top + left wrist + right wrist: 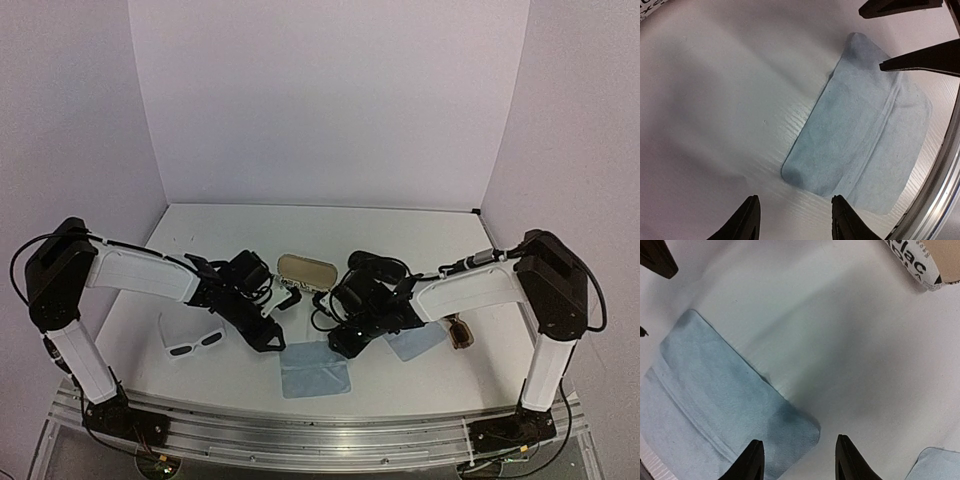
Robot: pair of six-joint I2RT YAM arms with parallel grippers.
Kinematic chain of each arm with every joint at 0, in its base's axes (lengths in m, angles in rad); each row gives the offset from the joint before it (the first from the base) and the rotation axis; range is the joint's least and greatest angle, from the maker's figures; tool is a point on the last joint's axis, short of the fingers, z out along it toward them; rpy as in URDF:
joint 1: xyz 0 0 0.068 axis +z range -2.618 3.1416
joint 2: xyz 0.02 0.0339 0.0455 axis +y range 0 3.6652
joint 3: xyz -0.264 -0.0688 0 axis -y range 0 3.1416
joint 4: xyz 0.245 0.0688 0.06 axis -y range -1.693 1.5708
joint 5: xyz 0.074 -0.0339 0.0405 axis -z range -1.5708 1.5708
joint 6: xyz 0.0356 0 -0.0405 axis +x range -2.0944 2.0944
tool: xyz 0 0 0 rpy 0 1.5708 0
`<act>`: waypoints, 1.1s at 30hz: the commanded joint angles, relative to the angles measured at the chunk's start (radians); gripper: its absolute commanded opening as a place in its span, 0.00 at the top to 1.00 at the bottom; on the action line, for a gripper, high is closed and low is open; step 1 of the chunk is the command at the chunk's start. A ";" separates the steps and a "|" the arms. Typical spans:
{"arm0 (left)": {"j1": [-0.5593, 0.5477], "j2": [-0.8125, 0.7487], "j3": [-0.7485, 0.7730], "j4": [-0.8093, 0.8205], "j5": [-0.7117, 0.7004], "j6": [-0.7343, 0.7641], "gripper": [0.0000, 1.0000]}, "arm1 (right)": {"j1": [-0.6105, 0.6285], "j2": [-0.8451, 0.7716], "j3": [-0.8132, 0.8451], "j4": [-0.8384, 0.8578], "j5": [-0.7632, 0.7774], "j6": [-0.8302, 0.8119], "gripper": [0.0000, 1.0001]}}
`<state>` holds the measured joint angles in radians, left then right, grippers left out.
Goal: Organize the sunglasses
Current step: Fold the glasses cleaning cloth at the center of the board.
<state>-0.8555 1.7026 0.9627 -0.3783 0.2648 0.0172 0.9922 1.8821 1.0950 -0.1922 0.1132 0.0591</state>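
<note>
Counter edges: we record a white counter (400, 230) closed by walls at the back and both sides. A metal rail (320, 440) runs along the bottom of the top view.
Open room: bare counter shows across the upper part of the top view, between the case and the back wall.
White sunglasses (192, 340): lower left of the top view, flat on the counter, just below the left arm (140, 272).
Brown sunglasses (460, 330): right side of the top view, partly hidden by the right arm (470, 285).
Left jaws: moderately parted, nothing between them, over the left edge of the centre cloth (315, 370).
Right jaws: moderately parted, holding nothing, over that cloth's upper right corner.
Right cloth (420, 343): partly under the right arm.
Case (306, 268): open, tan lining, lettered rim, between the two wrists.
In the way: the two sets of jaws stand near each other, and each wrist view catches the other's tips. A dark shape behind the right wrist we cannot identify.
Count: two pairs of sunglasses, two blue cloths, one case we can be sure of, two arms.
</note>
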 commanded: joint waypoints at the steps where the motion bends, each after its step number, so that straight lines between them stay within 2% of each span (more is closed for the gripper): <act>1: -0.027 0.037 -0.030 0.091 -0.073 -0.111 0.52 | 0.002 0.038 0.048 -0.010 0.095 0.045 0.57; 10: -0.043 0.105 -0.028 0.121 -0.065 -0.122 0.52 | 0.000 0.053 0.034 -0.009 0.056 0.067 0.66; 13: -0.047 0.110 -0.029 0.117 -0.055 -0.125 0.63 | 0.002 0.066 0.029 -0.009 0.028 0.080 0.66; 20: -0.059 0.111 -0.041 0.047 -0.013 -0.107 0.79 | 0.001 0.095 0.028 -0.008 0.009 0.105 0.71; 23: -0.067 0.125 -0.044 0.040 -0.003 -0.118 0.87 | 0.001 0.097 0.021 -0.009 0.003 0.110 0.77; 26: -0.068 0.134 -0.034 0.042 -0.007 -0.122 0.99 | 0.001 0.097 0.013 -0.009 -0.004 0.119 0.88; 29: -0.068 0.138 -0.010 0.037 -0.049 -0.117 1.00 | 0.001 0.096 0.007 -0.009 -0.011 0.118 0.98; 33: -0.068 0.131 0.035 0.017 -0.107 -0.073 1.00 | -0.004 0.074 0.014 -0.009 -0.012 0.096 1.00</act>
<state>-0.9184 1.8021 0.9604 -0.2734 0.2470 -0.0972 0.9917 1.9438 1.1168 -0.1589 0.1412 0.1626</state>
